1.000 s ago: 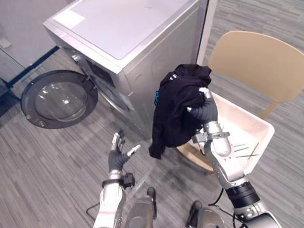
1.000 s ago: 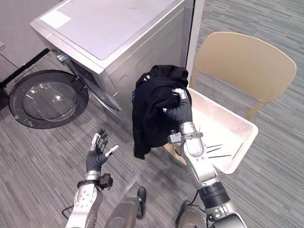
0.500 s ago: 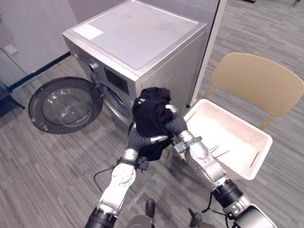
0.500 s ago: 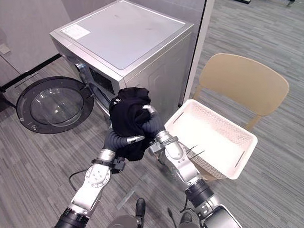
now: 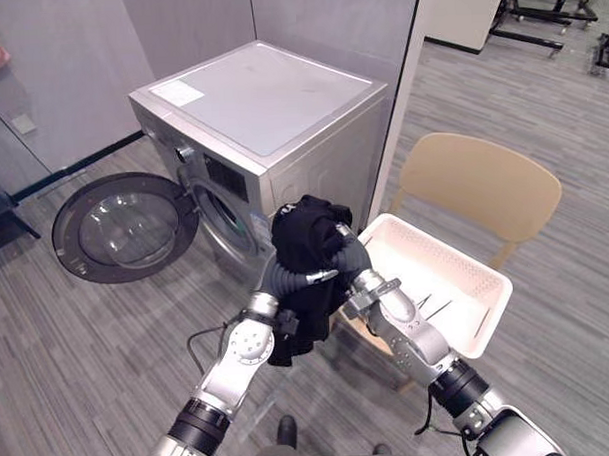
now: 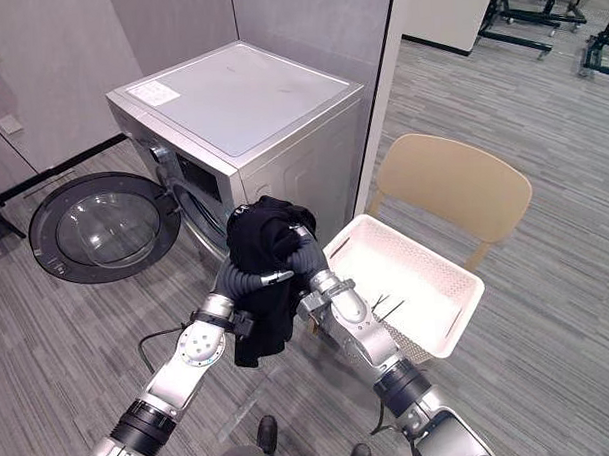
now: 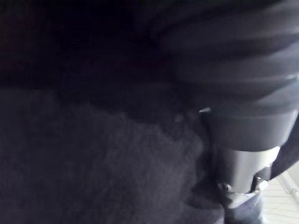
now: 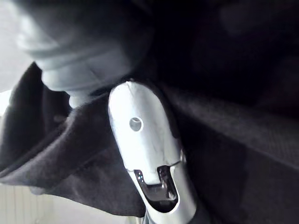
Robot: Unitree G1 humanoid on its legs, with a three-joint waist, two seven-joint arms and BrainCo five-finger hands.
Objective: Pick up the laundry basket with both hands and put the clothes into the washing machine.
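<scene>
A black garment [image 5: 305, 238] hangs bunched in the air in front of the washing machine [image 5: 260, 99], held between both hands. My left hand [image 5: 283, 279] grips it from below and the left, with one silver finger across the cloth. My right hand [image 5: 354, 258] clasps it from the right; in the right wrist view a silver finger [image 8: 140, 140] presses on the dark cloth. Part of the garment dangles below the left wrist. The white laundry basket [image 5: 448, 249] rests on the chair seat to the right. The machine's round door [image 5: 124, 226] stands swung open to the left.
A tan chair [image 5: 478, 182] carries the basket, right of the washer. A partition wall edge [image 5: 400, 95] rises between washer and chair. Grey plank floor [image 5: 78, 346] lies in front of the open door.
A second ago the right hand alone held the garment high and the left hand was open and low. The left hand has since risen and taken the cloth. The camera has shifted.
</scene>
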